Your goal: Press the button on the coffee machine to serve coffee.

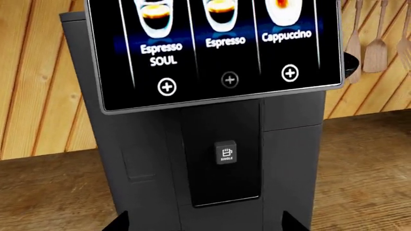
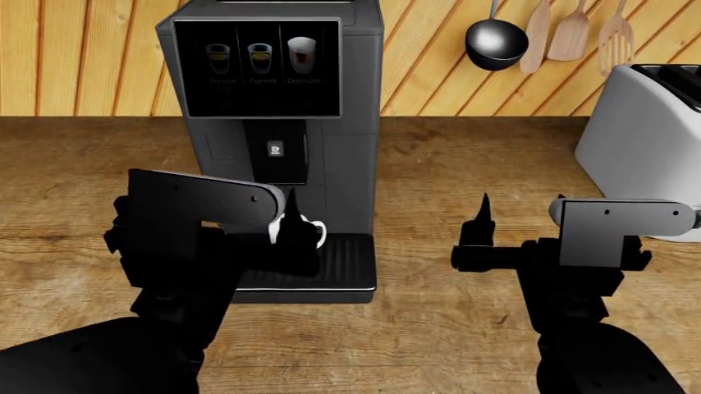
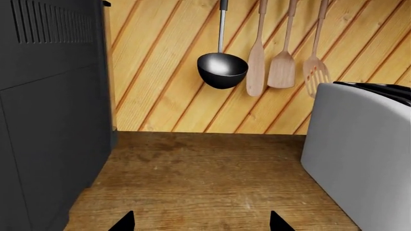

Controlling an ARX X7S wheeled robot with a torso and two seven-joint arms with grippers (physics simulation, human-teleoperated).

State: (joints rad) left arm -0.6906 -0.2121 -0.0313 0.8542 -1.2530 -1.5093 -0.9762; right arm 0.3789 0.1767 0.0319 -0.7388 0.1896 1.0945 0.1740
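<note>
The coffee machine [image 2: 274, 123] is a tall dark-grey box at the back of the wooden counter. Its glossy black panel [image 1: 212, 48] shows three drink icons: Espresso SOUL, Espresso and Cappuccino. Below the panel sits a small grey button marked SINGLE [image 1: 226, 152], which also shows in the head view [image 2: 275, 149]. My left gripper [image 1: 205, 226] is open and empty. It faces the machine's front below the button, apart from it, over the ribbed drip tray [image 2: 341, 263]. A white cup [image 2: 315, 234] stands on the tray behind that gripper [image 2: 294, 226]. My right gripper [image 2: 482, 226] is open and empty, right of the machine.
A white toaster [image 2: 641, 156] stands at the right; the right wrist view [image 3: 359, 154] shows it beside the machine's side wall [image 3: 51, 120]. A black ladle [image 2: 497, 41] and wooden utensils [image 2: 570, 33] hang on the plank wall. Bare wooden counter [image 2: 460, 172] lies between machine and toaster.
</note>
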